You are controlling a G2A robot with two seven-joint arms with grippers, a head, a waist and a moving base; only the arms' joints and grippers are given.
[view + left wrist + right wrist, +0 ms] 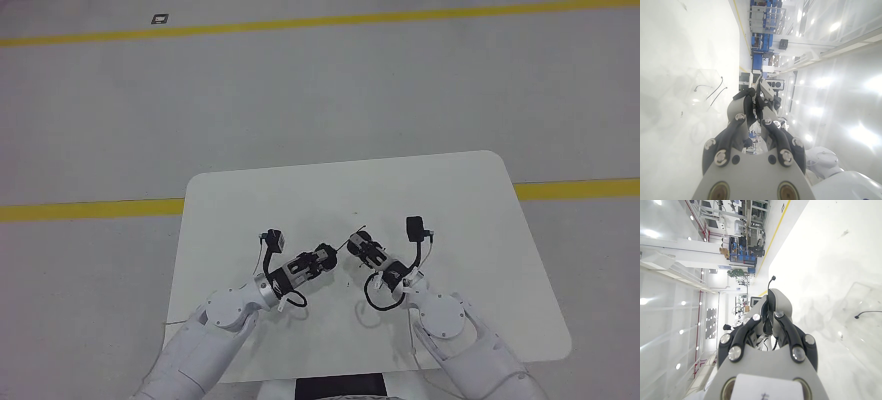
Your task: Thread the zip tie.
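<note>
Top view, left arm (pixel 290 270) and right arm (pixel 395 270) angled inward, jaws nearly meeting, only the right pinching zip tie (pixel 768 285).

Overhead looking down, wrist cameras close, sharing table (pixel 450 200)

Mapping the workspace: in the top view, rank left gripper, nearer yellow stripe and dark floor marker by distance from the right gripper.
1. left gripper, facing it over the table.
2. nearer yellow stripe, behind the table.
3. dark floor marker, far left corner.
</note>
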